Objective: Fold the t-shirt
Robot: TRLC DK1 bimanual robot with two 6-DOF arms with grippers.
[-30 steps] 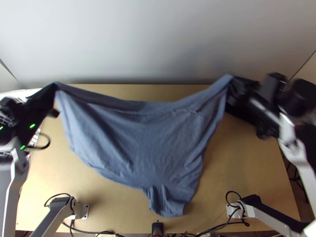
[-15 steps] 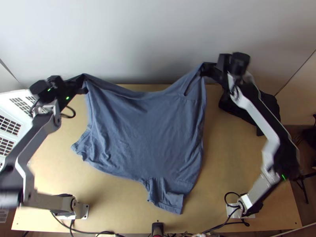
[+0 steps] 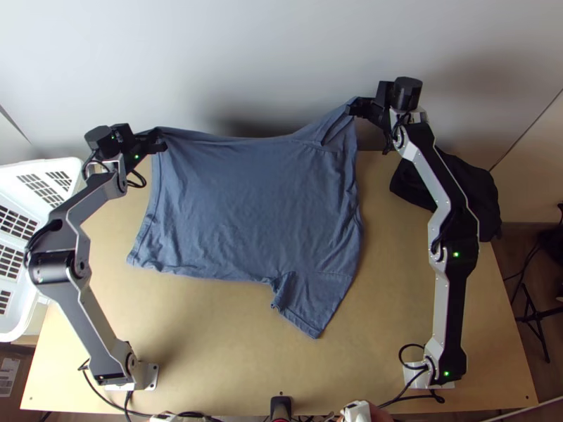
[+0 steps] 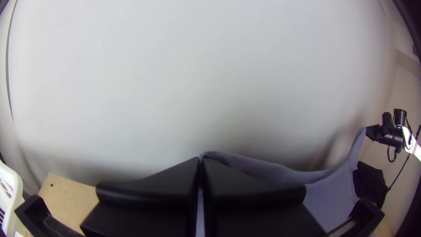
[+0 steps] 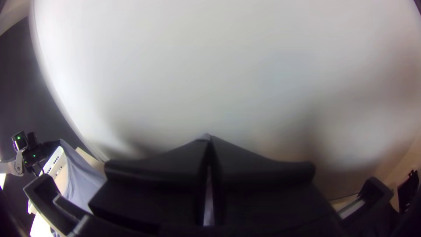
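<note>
In the top view, the shirt (image 3: 253, 204) lies below both tools, and we think that the coming move depends mostly on this. Its long axis runs from left to right, across the middle of the frame. At the upper left, the left tool (image 3: 159, 141) pinches one corner firmly between its closed fingers; at the upper right, the right tool (image 3: 354, 109) grips the other end of the same edge in a similar way. The edge between them is raised and sags only slightly, while the lower part rests on the counter (image 3: 197, 330). One sleeve (image 3: 310, 302) points down, a little right of the centre, and it is nearer to the right tool than to the left one. We judge that no fold is made yet, and that both tools should bring the upper edge down together towards the lower edge. If one tool goes ahead of the other, the fold could become crooked.

As for its look, the shirt is a plain grey-blue. It is mostly spread, with fine creases over the body and a small loose flap close to the right tool.
</note>
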